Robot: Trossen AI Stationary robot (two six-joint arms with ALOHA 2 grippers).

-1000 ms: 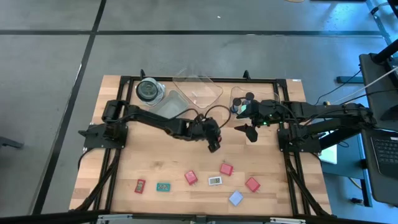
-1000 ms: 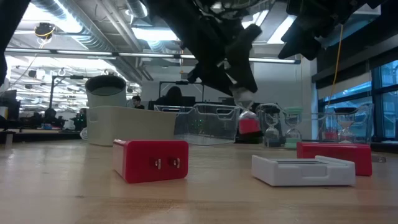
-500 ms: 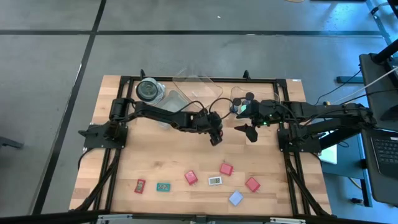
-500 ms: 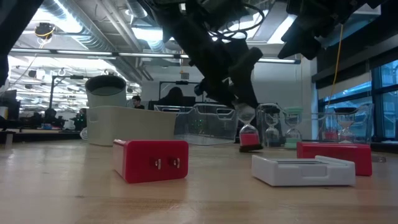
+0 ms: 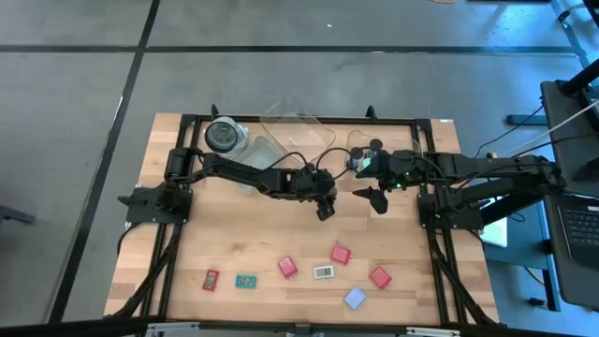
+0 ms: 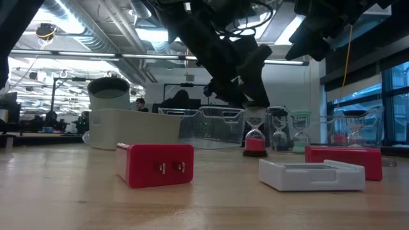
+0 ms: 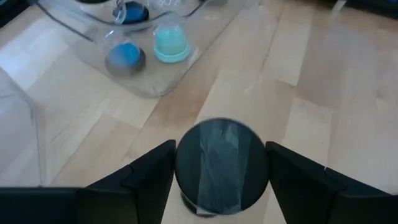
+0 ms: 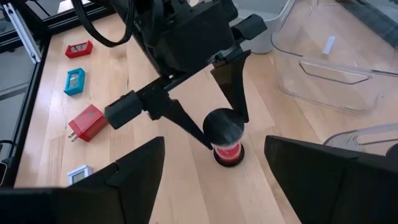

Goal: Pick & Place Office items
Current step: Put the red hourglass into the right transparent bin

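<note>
A small sand timer (image 8: 225, 137) with black end caps and red sand stands upright on its lower cap on the wood, also seen in the low view (image 6: 255, 135). My left gripper (image 5: 324, 210) is over it, its fingers on either side of the top cap. The high view hides the timer under that gripper. My right gripper (image 5: 372, 197) hovers open a short way toward the table's right. Red blocks (image 5: 287, 267), a white rectangle (image 5: 323, 272), a pale-blue one (image 5: 355, 298), a teal one (image 5: 245, 281) and a red flat one (image 5: 211, 280) lie near the near edge. My left gripper has the sand timer's black top cap (image 7: 221, 163) between its two fingers (image 8: 202, 135), which meet the cap's rim on opposite sides. The fingers come from above, slanting down. The timer is upright with its lower cap (image 6: 255, 151) on the table.
Clear trays (image 5: 298, 131) sit at the far edge; one (image 7: 149, 81) holds a blue timer (image 7: 124, 57) and a teal timer (image 7: 170, 43). A round jar with a dark lid (image 5: 223, 138) stands far left. Bare wood lies between the arms and the near items.
My left gripper carried the red sand timer, lifted and tilted, toward the table's right and far side and brought it down. The timer went from hanging clear of the wood to standing upright on it. My right arm kept still.
</note>
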